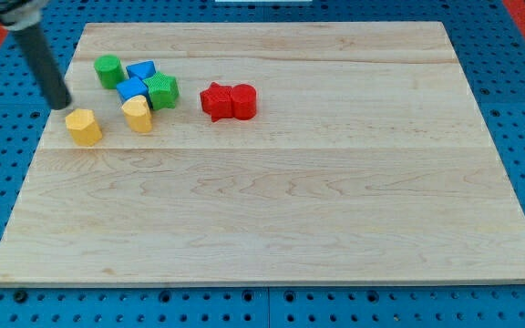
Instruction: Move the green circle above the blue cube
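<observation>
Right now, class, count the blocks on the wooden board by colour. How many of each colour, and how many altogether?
Green blocks: 2, a circle and a star shape
Blue blocks: 2
Yellow blocks: 2
Red blocks: 2
Total: 8

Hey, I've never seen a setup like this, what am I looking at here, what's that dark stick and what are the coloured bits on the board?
This is one camera picture of a wooden board on a blue perforated base. The dark stick is a robot arm's rod; it has no hand and holds nothing, it only pushes. My tip sits at the view's left, just above the yellow block and left of the cluster.

The cluster: a green circle, two blue blocks, a green star-like block and a second yellow block. Two red blocks touch each other further right.
</observation>
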Motion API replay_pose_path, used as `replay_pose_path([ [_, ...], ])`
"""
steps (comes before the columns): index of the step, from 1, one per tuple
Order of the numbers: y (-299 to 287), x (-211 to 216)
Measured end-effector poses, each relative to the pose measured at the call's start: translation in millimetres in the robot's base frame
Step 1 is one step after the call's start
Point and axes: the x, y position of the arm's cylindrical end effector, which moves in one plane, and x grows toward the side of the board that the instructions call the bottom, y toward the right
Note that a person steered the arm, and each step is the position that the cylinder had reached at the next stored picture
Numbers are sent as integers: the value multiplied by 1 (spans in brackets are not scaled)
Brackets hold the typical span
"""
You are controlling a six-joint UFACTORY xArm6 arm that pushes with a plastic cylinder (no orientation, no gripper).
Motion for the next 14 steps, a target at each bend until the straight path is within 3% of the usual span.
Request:
replay_pose_path([
  [1, -4, -36],
  [3, 103, -71],
  [5, 87, -131],
  [6, 139, -132],
  [7, 189, -127],
  [9, 103, -72],
  [11, 48, -75],
  [12, -5, -32],
  [13, -6, -27],
  [14, 1, 24],
])
